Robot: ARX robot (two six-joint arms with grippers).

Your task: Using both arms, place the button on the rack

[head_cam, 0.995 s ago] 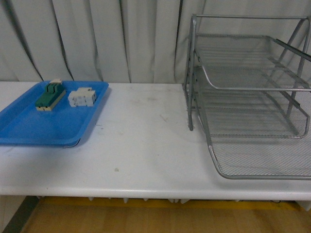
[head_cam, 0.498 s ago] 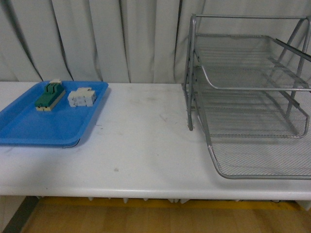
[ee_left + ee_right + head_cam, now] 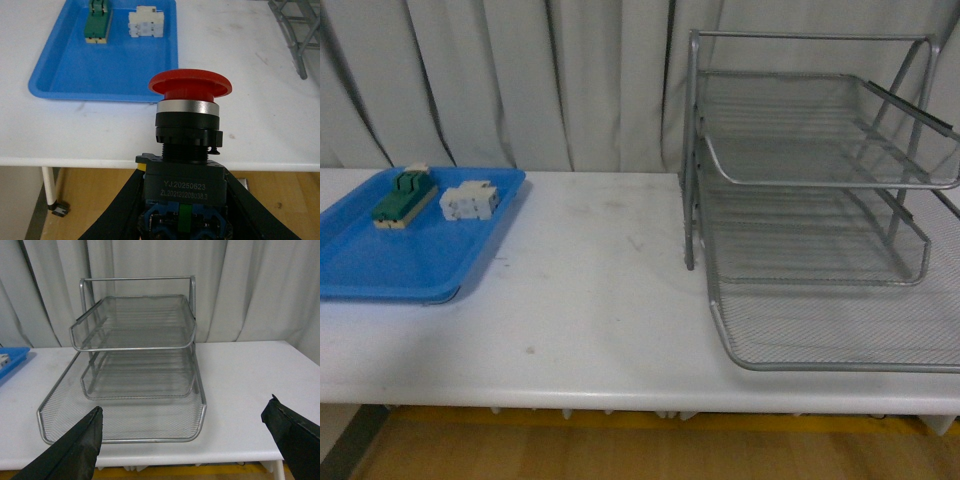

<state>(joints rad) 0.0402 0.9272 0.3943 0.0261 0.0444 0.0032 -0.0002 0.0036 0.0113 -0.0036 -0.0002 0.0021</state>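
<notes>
Front view: the flat blue plastic tray by the left edge of the white bench and the silver wire-mesh three-tier rack well in from its right edge both sit further left in the picture than half a second ago. Their spacing is unchanged, so I judge the camera has swung toward the rack and nothing on the bench has moved. The green-and-cream block and the white block lie side by side along the tray's far edge. Neither arm shows here.

Left wrist view: the left pincer is pinching the dark boxy body of the red mushroom-capped push-button. The button is off the bench, about over its near edge, with the tray beyond it.

Right wrist view: the right pincer is spread wide with nothing between its fingers. It faces the rack's open front, and no tier holds the button.

The swing suggests the button is being taken toward the rack, with a handover to the waiting right pincer probably next
</notes>
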